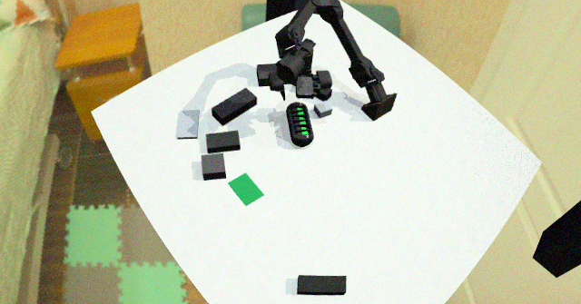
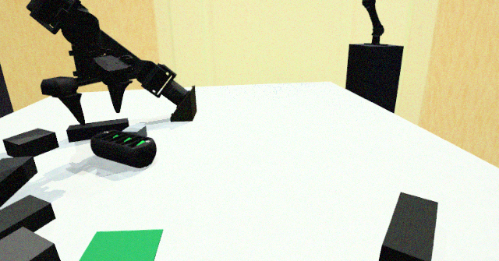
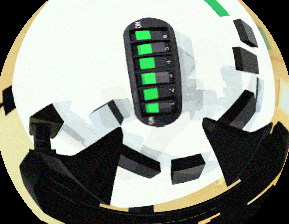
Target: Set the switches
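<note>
The tool (image 2: 97, 107) hangs spread wide and empty above the counter (image 1: 363, 181), just at 12 o'clock of the switch box (image 1: 300, 124). The box sits flat on its base near the counter's middle, switches up, a small grey block (image 1: 322, 109) at its 2 o'clock.

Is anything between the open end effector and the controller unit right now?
Nothing visible. The end effector hangs open above the bench, just beyond one end of the controller unit, with only open air between them. The small grey block sits beside the unit, off that line.
</note>
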### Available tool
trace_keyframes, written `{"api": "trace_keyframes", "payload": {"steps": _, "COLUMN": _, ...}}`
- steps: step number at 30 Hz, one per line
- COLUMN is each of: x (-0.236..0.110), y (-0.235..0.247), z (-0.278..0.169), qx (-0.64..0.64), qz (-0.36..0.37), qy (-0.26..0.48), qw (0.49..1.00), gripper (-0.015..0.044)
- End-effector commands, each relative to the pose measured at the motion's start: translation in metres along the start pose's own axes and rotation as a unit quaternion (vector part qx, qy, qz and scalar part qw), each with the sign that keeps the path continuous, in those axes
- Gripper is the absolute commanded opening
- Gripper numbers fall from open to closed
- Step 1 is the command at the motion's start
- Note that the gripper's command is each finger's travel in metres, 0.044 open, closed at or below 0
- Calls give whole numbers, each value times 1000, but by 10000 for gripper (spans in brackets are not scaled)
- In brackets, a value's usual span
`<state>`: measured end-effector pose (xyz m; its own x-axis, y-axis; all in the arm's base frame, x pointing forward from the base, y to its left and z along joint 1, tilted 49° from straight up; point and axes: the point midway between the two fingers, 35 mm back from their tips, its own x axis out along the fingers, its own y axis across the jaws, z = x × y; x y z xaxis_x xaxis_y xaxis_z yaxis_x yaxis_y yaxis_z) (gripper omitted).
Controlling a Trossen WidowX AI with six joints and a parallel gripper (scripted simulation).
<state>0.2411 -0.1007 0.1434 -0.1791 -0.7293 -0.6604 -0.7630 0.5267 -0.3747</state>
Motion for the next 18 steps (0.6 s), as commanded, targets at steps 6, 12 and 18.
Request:
{"api": "trace_keyframes", "payload": {"steps": 6, "x": 15, "y": 0, "z": 0, "qx": -4, "qz": -1, "qy": 2, "qw": 1000, "gripper": 440}}
{"api": "trace_keyframes", "payload": {"steps": 12, "x": 24, "y": 0, "z": 0, "qx": -4, "qz": -1, "qy": 2, "qw": 1000, "gripper": 440}}
{"api": "trace_keyframes", "payload": {"steps": 18, "x": 34, "y": 0, "z": 0, "qx": -4, "qz": -1, "qy": 2, "qw": 1000, "gripper": 440}}
